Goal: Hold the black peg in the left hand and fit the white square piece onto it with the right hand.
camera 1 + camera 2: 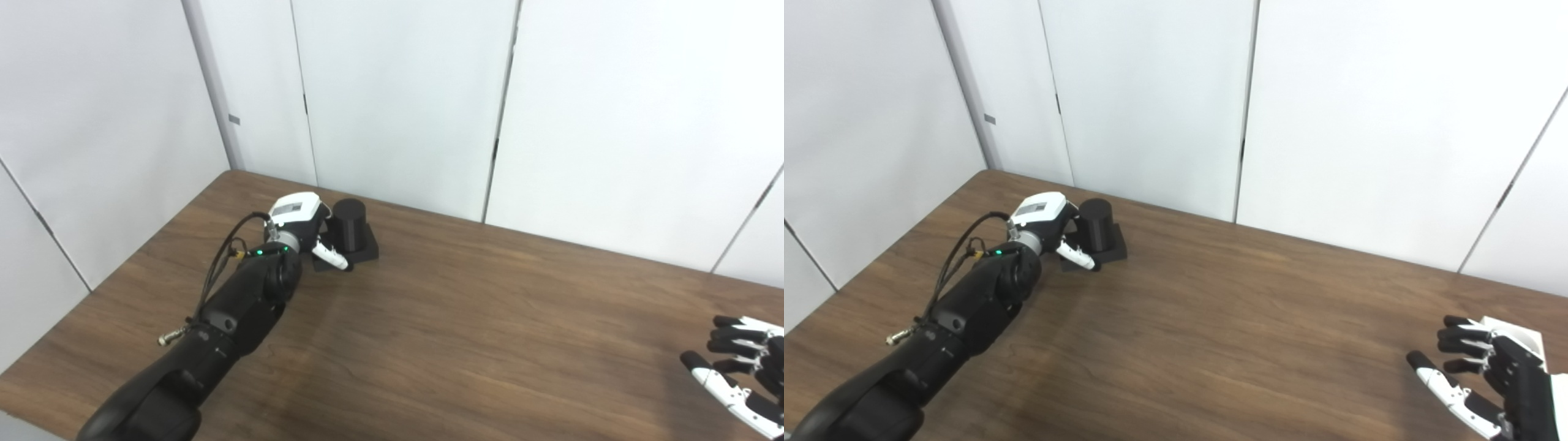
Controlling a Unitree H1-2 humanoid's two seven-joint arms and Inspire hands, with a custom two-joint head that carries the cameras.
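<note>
The left hand [304, 228] is reaching across the counter [465, 318] to the black peg [350, 224], a short round post upright on a square black base near the far left corner. The hand is at the peg's left side, thumb stretched along the base; whether the fingers have closed round the post cannot be told, as the hand's own back hides them.

The right hand [1488, 373] waits low at the right edge, fingers spread and loosely curled, holding nothing. Just behind it, in the right eye view, a white corner [1522, 334] shows, probably the white square piece, though too little is visible to be sure.

So the step in hand appears to be securing the peg. Next, the left hand needs a firm hold and a lift.

The counter is dark wood-grain, closed in by plain white wall panels [398, 92].
</note>
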